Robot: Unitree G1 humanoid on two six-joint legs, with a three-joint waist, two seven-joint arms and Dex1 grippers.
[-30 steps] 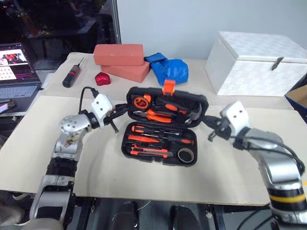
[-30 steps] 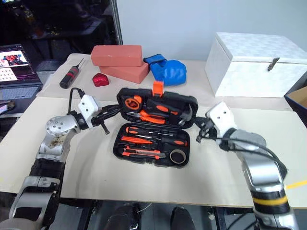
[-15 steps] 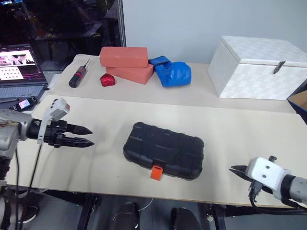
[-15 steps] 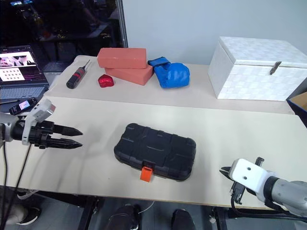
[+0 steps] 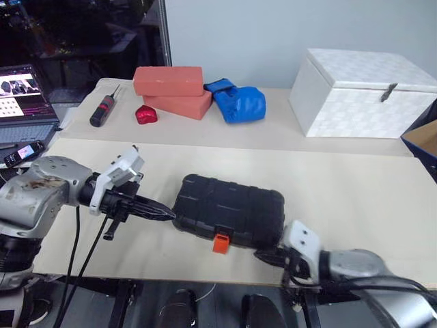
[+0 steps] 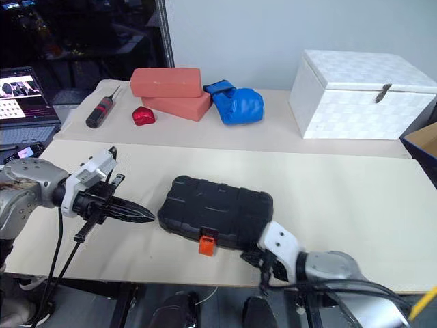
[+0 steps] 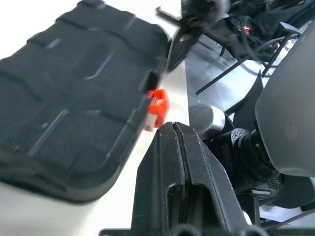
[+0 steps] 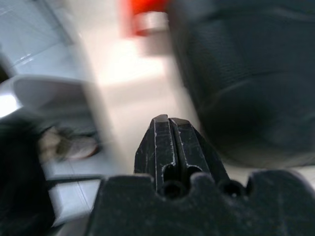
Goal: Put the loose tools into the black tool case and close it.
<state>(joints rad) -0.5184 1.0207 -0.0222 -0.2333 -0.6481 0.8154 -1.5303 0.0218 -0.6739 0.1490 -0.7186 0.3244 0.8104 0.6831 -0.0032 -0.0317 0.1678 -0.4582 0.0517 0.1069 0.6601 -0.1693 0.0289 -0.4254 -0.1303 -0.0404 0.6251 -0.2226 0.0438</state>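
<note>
Case lies shut on the table, near the front edge, about mid-width, slightly skewed; orange latch faces the front edge (hangs loose-looking, can't tell if it's snapped). No loose tools on the table.

L gripper: fingers pressed together, empty, pointing at the case's left end, tip just beside it; contact can't be told. Its wrist view has the latch just past the closed tips.

R gripper: fingers together, empty, at the front edge just beside the case's front-right corner.

Back of table: 2 stacked red bricks, blue glove, small red object, black-and-red screwdriver near the back-left corner, white box at back right. Laptop off the table's left side.
</note>
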